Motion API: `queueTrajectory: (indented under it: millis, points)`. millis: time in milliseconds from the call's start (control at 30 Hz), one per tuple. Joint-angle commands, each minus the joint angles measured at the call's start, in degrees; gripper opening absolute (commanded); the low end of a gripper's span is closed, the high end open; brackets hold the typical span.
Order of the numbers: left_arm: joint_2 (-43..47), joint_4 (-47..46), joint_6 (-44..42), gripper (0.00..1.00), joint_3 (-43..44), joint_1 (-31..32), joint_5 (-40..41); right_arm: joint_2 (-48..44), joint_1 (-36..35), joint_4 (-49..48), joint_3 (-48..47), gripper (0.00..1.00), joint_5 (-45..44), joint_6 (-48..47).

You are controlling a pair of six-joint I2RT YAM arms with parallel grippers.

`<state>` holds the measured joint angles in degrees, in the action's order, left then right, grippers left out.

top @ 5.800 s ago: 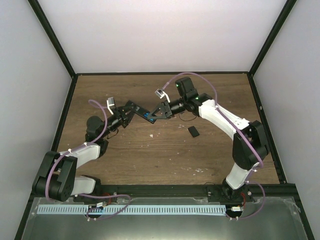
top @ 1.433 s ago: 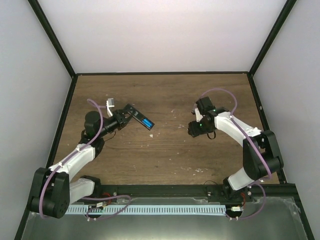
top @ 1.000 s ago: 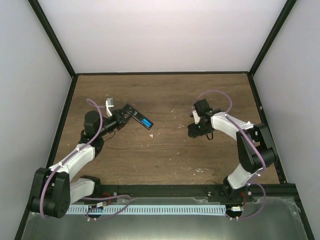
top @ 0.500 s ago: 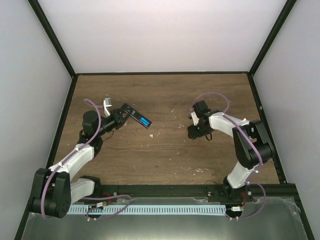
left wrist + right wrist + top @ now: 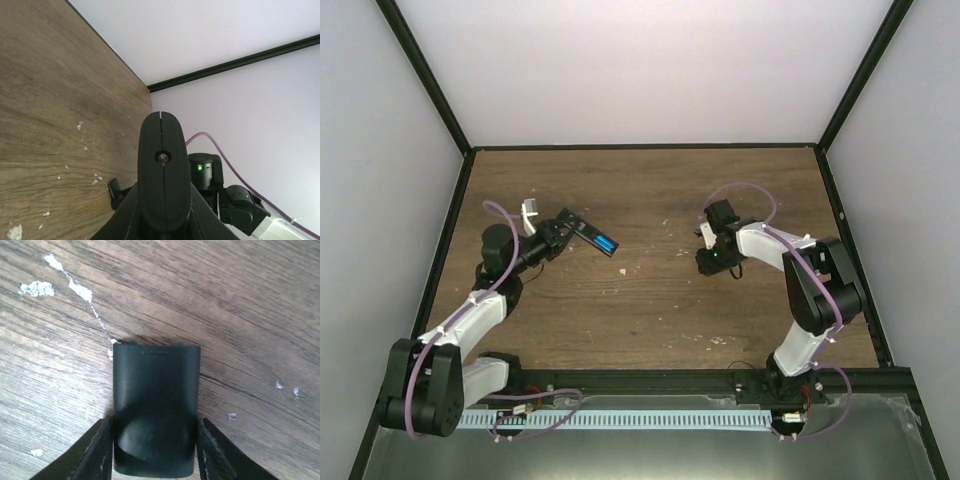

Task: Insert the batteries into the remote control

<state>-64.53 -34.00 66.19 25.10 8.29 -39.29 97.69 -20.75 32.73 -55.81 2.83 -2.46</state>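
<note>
My left gripper (image 5: 560,228) is shut on one end of the slim black remote control (image 5: 588,234) and holds it above the table at the left. Two blue batteries (image 5: 607,243) sit in its open far end. In the left wrist view the remote (image 5: 164,170) points straight away between my fingers (image 5: 200,220), and the batteries are hidden. My right gripper (image 5: 710,263) is down at the table, mid-right. Its fingers (image 5: 97,452) are closing on both sides of the short black cover piece (image 5: 156,400), which lies flat on the wood.
White specks of debris lie on the wood (image 5: 623,270), and more show near the cover (image 5: 37,288). The right arm's wrist (image 5: 205,172) shows beyond the remote. A black frame (image 5: 640,147) and pale walls bound the table.
My left gripper has drawn the remote a little left and back. My right gripper has moved right and down and settled over the cover piece.
</note>
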Motion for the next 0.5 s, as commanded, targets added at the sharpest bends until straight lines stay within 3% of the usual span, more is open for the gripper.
queueTrajectory:
  millis: [0, 300, 467]
  points:
    - [1.7, -2.2, 0.2, 0.0, -2.4, -1.1, 0.5, 2.4, 0.2, 1.8, 0.1, 0.36, -0.6, -0.1]
    - [8.6, 0.7, -2.4, 0.0, -8.8, -1.6, 10.8, 0.3, 0.2, 1.1, -0.2, 0.27, 0.2, -0.4]
    - [11.9, -0.3, -2.1, 0.0, -13.8, -1.6, 14.9, -3.0, 0.1, -0.4, -1.8, 0.25, 5.7, -2.0]
